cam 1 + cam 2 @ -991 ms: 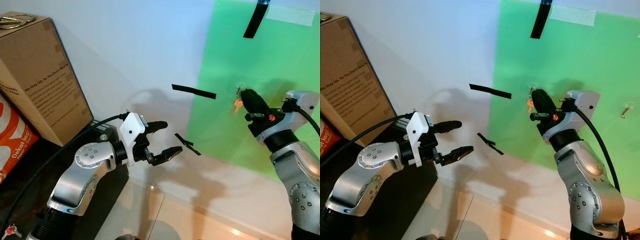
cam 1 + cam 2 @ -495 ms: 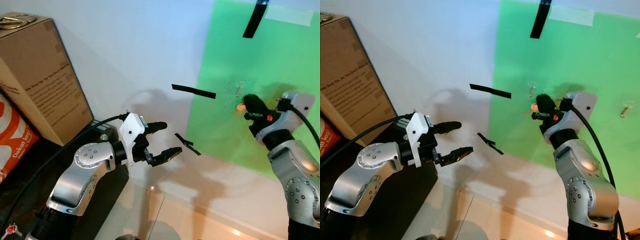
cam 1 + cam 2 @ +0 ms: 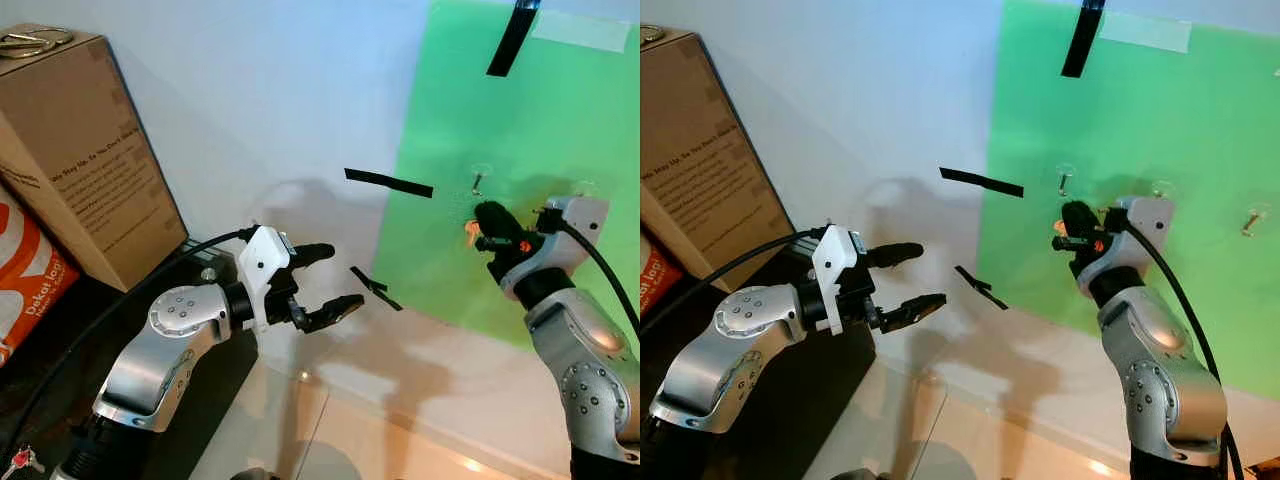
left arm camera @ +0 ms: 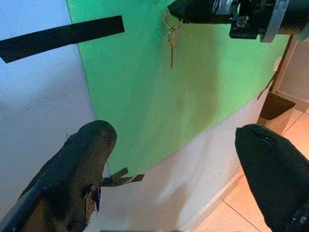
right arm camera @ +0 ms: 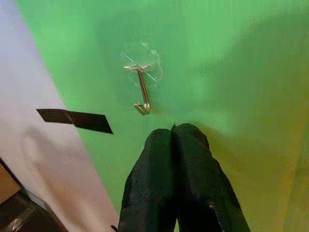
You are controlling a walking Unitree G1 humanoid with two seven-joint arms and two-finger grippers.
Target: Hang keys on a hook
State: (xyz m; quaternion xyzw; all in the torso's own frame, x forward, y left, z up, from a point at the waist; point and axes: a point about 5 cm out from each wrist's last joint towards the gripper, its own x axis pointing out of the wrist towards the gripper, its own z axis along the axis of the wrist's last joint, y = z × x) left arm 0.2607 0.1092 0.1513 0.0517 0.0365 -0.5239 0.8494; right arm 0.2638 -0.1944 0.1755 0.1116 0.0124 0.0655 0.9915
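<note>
Right gripper (image 3: 488, 222) hovering at green sheet (image 3: 520, 130) on far wall, just below small metal hook (image 5: 142, 91) — fingers pressed tight together, pinching ring of keys (image 4: 171, 41). Keys dangling under fingertips, close against sheet, not on hook. Second hook (image 3: 1250, 222) sitting further right on sheet. Left gripper (image 3: 325, 283) idling mid-air to left, near wall — fingers spread wide, holding nothing. Cardboard box (image 3: 80, 150) standing far left; black tape strips (image 3: 388, 183) stuck on wall.
</note>
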